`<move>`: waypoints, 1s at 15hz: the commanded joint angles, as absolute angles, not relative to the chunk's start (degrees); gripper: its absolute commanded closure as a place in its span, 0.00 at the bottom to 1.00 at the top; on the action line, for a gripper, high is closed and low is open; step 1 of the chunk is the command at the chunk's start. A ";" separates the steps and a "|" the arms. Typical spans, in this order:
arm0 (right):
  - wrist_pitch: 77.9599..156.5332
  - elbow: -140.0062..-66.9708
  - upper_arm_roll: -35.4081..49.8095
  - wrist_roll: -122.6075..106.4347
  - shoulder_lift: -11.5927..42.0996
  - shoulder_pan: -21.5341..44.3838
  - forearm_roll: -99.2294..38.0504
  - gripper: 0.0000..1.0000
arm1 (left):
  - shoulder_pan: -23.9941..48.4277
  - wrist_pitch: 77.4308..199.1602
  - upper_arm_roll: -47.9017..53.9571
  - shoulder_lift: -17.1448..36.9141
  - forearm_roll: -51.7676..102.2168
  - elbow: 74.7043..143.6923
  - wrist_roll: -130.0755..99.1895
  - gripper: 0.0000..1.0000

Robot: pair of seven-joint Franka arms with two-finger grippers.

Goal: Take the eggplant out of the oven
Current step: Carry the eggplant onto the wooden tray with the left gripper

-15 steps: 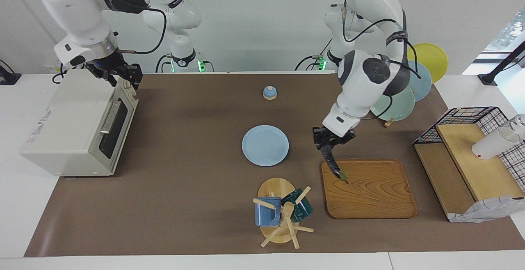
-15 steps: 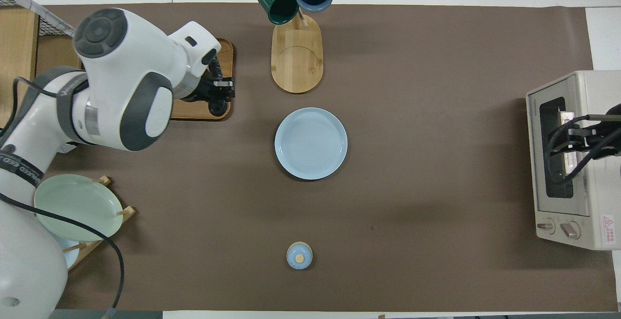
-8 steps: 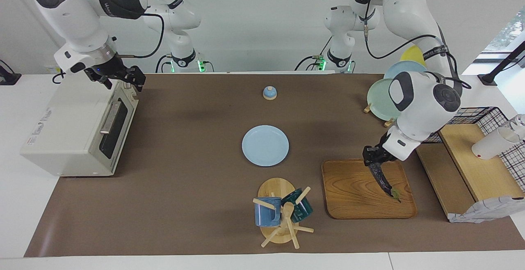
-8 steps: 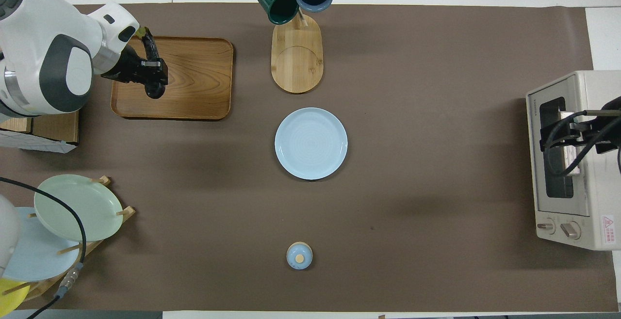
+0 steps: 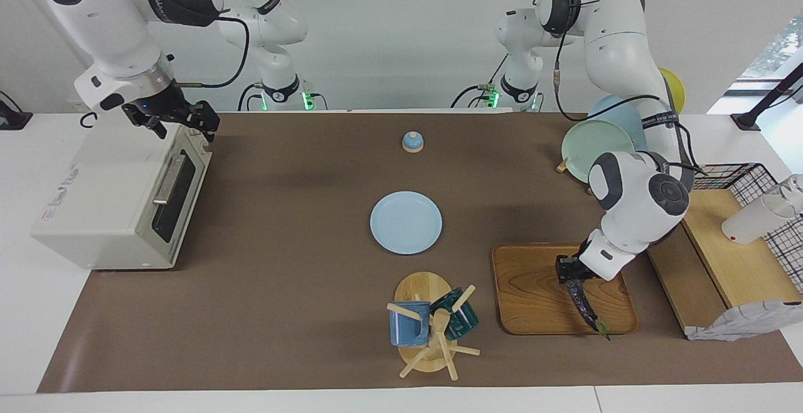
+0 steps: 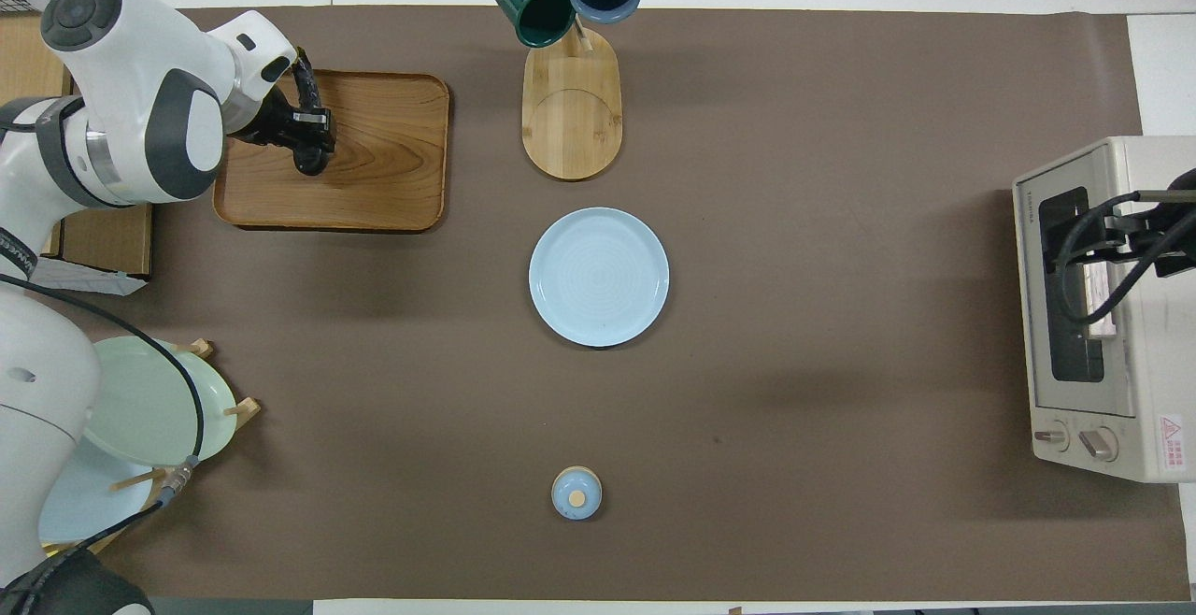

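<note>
One eggplant (image 5: 584,303) (over tray (image 5: 533,294))

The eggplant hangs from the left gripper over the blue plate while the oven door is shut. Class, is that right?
Not quite. The left gripper holds the eggplant over the wooden tray, not the blue plate, as the facing view shows. The oven door is indeed shut.

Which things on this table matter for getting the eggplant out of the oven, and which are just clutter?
Job:
- eggplant, held by left gripper over the wooden tray
- oven
- right gripper, open, over the oven

Lying about:
- blue plate
- mug rack
- plate rack
</note>
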State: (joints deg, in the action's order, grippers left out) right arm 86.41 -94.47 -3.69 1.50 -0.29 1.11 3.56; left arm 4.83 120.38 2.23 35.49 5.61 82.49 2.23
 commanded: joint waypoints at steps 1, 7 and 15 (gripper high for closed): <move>85.69 -94.31 -3.34 -0.96 -0.97 0.53 2.64 0.00 | 4.31 120.41 2.64 35.07 4.66 82.62 2.90 0.01; 85.78 -94.04 -3.43 -2.02 -1.85 0.27 2.64 0.00 | 4.13 118.75 2.11 30.43 4.66 83.32 2.55 0.00; 87.36 -93.87 -3.95 -1.23 -1.93 -0.18 2.02 0.00 | 2.99 99.08 -0.08 13.82 4.57 83.50 0.53 0.00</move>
State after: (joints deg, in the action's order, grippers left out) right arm 86.72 -94.05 -3.83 -0.31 -1.65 0.80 3.54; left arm 3.09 103.31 0.33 18.66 5.61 81.79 1.64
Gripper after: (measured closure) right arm 0.000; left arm 0.000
